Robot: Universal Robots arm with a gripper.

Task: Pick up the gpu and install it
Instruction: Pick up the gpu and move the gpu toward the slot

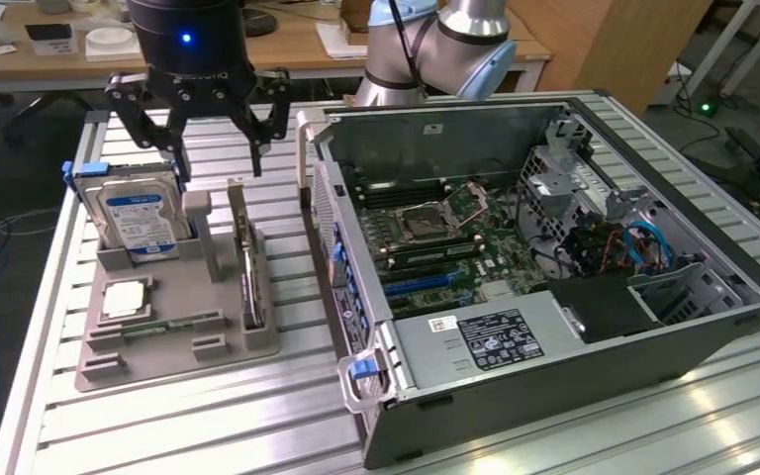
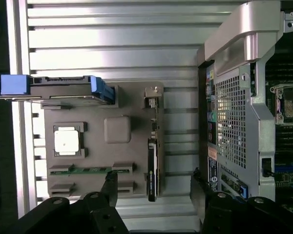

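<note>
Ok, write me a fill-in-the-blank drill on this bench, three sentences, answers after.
1. The tool hangs above the grey holder with its jaws ____.
2. The gpu stands on its ____ in the holder, not gripped.
3. The hard drive has a label that is ____ and white.
Missing words: open; edge; blue.

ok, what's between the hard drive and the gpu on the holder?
Just a grey raised block of the holder, standing between the hard drive and the gpu. Nothing else sits there. The exterior view shows it best.
</note>
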